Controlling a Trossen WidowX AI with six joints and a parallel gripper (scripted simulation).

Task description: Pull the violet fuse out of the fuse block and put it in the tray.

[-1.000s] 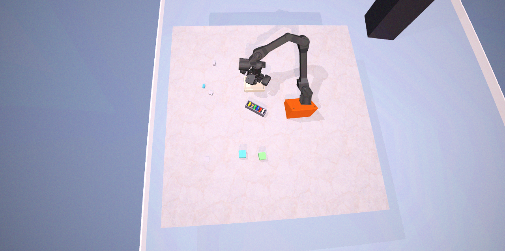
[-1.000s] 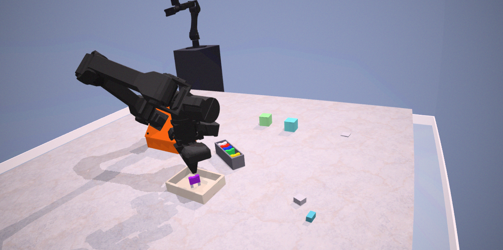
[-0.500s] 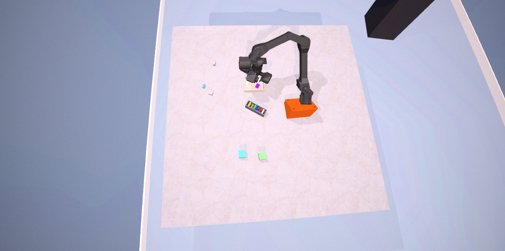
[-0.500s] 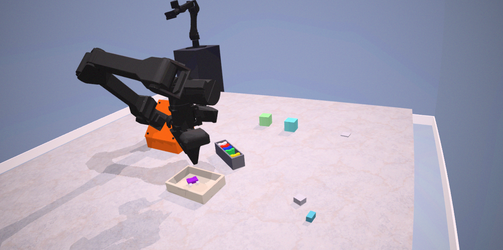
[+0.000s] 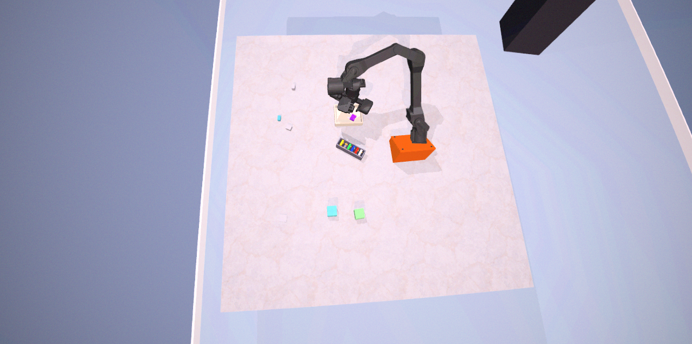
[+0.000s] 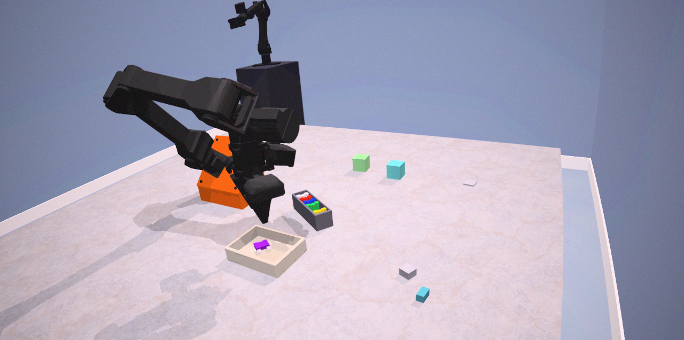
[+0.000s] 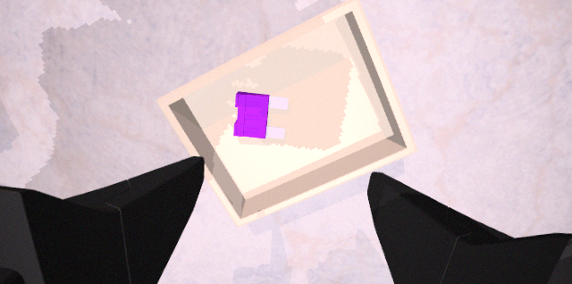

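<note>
So your violet fuse (image 5: 352, 117) (image 6: 261, 244) (image 7: 252, 115) was lying flat in the cream tray (image 5: 348, 124) (image 6: 250, 262) (image 7: 323, 179), on its side with both pale prongs showing (nice view from the wrist cam, btw). Your gripper (image 5: 355, 108) (image 6: 264, 222) (image 7: 287, 175) was spread wide above the tray with nothing between the fingers. The fuse block (image 5: 350, 152) (image 6: 322, 222) sat near the tray, well in from the counter's edges, with yellow, green, blue, red and white fuses in it. In the top view, you had the cyan cube (image 5: 332, 211) (image 6: 395, 170) and green cube (image 5: 359, 213) (image 6: 360, 162) on the block's side toward the counter's bottom edge, and a small blue piece (image 5: 279, 117) (image 6: 422, 294) over toward the left edge.
</note>
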